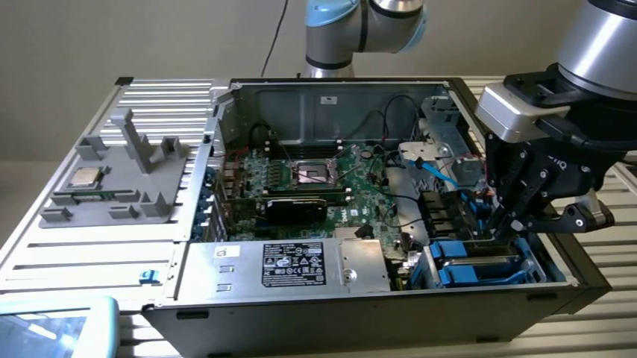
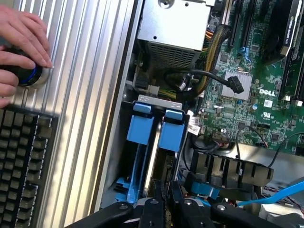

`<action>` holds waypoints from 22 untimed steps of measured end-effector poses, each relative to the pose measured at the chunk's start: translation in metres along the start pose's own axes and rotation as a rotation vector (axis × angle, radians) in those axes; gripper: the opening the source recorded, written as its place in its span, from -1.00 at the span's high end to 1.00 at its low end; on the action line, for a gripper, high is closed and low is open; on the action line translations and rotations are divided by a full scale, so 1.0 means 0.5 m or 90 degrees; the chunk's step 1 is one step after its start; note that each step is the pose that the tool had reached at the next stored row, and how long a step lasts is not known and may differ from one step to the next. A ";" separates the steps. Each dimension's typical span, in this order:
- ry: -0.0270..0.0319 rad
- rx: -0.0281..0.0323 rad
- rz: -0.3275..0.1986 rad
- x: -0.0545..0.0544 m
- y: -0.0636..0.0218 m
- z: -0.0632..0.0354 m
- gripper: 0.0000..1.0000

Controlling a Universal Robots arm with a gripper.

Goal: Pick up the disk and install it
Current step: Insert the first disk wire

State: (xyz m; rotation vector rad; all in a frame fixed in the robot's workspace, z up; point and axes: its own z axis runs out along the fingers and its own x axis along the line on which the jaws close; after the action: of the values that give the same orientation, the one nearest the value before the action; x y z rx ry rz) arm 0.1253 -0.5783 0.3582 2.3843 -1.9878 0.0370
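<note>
The disk [image 2: 171, 130] stands on edge in the blue drive bay at the front corner of the open computer case [image 1: 398, 306], on the exterior view's right. Its bright blue carrier [image 1: 476, 262] shows beside a second blue carrier [image 2: 141, 128]. My gripper [image 1: 500, 227] reaches straight down into that bay. In the wrist view its black fingers [image 2: 156, 209] sit close together on the near end of the disk's carrier. The disk's label and most of its metal body are hidden in the bay.
A silver box with a black label [image 1: 289, 265] lies beside the bay, with the motherboard [image 1: 318, 183] and loose cables behind it. A small processor chip [image 1: 82, 177] rests on a grey fixture on the exterior view's left. A person's hand [image 2: 21, 42] rests near a keyboard [image 2: 19, 161] outside the case.
</note>
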 end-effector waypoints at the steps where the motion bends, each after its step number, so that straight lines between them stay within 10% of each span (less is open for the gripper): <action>1: 0.0000 0.0001 0.005 0.000 0.001 0.000 0.67; 13: -0.0058 -0.0012 0.055 -0.001 0.005 0.003 0.67; 17: -0.0207 0.0001 0.075 -0.001 0.005 0.006 0.67; 22: -0.0222 -0.0009 0.119 -0.001 0.005 0.008 0.67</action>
State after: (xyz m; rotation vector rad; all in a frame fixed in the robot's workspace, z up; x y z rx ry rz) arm 0.1227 -0.5783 0.3543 2.2043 -2.2195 -0.0006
